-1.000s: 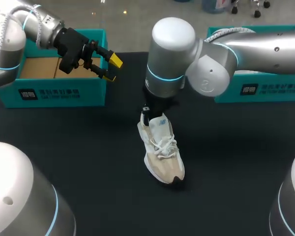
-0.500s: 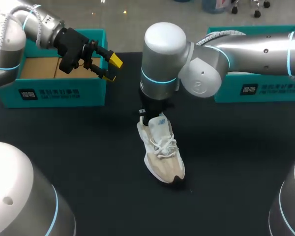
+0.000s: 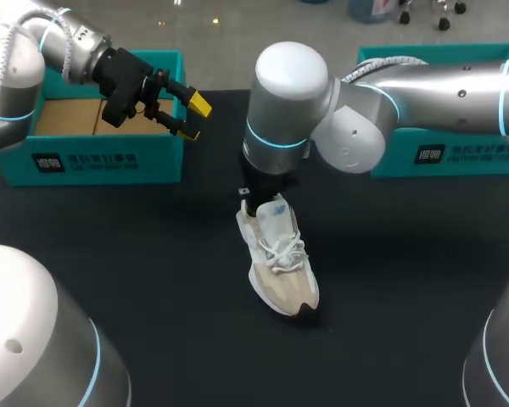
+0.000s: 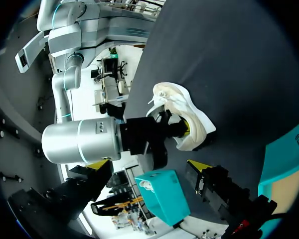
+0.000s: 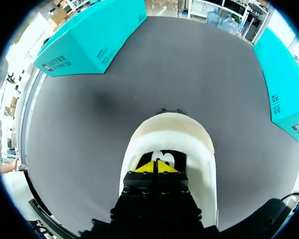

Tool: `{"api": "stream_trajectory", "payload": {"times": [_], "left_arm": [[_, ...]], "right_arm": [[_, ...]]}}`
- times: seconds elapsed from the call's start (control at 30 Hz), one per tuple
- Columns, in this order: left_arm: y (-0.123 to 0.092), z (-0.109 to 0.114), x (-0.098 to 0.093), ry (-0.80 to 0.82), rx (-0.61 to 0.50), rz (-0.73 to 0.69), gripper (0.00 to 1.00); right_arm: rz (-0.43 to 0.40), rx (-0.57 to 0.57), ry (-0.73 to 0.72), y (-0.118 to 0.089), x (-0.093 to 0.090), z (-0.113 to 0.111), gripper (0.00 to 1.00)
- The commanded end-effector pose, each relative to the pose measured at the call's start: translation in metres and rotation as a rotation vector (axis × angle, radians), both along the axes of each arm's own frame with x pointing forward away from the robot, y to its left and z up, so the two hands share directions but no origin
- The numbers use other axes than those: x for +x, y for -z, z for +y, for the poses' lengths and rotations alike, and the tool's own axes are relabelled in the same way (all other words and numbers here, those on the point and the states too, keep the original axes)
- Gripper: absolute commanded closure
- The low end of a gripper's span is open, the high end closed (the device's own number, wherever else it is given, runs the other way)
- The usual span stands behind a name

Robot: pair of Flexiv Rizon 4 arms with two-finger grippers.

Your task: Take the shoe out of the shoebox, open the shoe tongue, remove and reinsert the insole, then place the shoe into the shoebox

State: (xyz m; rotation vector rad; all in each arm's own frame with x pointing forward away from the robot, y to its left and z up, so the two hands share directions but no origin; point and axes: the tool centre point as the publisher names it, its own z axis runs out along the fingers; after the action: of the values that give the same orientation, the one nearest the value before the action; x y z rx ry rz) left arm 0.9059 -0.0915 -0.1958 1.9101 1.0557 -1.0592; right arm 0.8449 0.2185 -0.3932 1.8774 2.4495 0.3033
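So the black tabletop (image 3: 153, 254) has a teal shoebox (image 3: 93, 161) upper left and a second teal box (image 3: 458, 153) upper right. The shoe (image 3: 280, 263) sits out on the tabletop dead centre, well apart from both. Its long axis runs heel up-frame to toe down-frame, toe angled a bit right. The right arm (image 3: 424, 85) comes in from the right and points pretty much straight down over the heel, so it's clearly the nearer one. The right hand (image 5: 157, 168) is down inside the shoe's opening, yellow tips pressed together; can't tell if they've pinched anything in there. The left hand (image 3: 193, 119) hangs by the upper-left shoebox, spread open, holding nothing.
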Motion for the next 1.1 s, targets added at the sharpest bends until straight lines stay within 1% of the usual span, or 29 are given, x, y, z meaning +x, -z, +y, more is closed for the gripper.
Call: {"api": "stream_trajectory", "payload": {"times": [0.03, 0.33, 0.47, 0.6, 0.7, 0.8, 0.97, 1.1], "left_arm": [[0.0, 0.001, 0.0, 0.001, 0.002, -0.001, 0.0], [0.0, 0.001, 0.0, 0.001, 0.002, -0.001, 0.0], [0.0, 0.001, 0.0, 0.001, 0.002, -0.001, 0.0], [0.0, 0.001, 0.0, 0.001, 0.002, -0.001, 0.0], [0.0, 0.001, 0.0, 0.001, 0.002, -0.001, 0.0], [0.0, 0.001, 0.0, 0.001, 0.002, -0.001, 0.0], [0.0, 0.001, 0.0, 0.001, 0.002, -0.001, 0.0], [0.0, 0.001, 0.0, 0.001, 0.002, -0.001, 0.0]], "right_arm": [[0.019, -0.021, 0.0, 0.015, 0.007, 0.004, 1.0], [0.047, -0.112, 0.004, 0.032, 0.002, -0.003, 1.0], [0.041, -0.122, 0.007, 0.026, -0.002, -0.005, 1.0], [0.019, -0.102, 0.028, 0.013, -0.003, -0.008, 1.0], [-0.004, -0.094, 0.046, 0.006, 0.0, -0.011, 1.0], [-0.02, -0.08, 0.063, 0.004, 0.005, -0.014, 1.0], [-0.028, -0.076, 0.076, 0.007, 0.016, -0.016, 1.0], [-0.007, -0.096, 0.043, 0.014, 0.022, -0.012, 1.0]]}}
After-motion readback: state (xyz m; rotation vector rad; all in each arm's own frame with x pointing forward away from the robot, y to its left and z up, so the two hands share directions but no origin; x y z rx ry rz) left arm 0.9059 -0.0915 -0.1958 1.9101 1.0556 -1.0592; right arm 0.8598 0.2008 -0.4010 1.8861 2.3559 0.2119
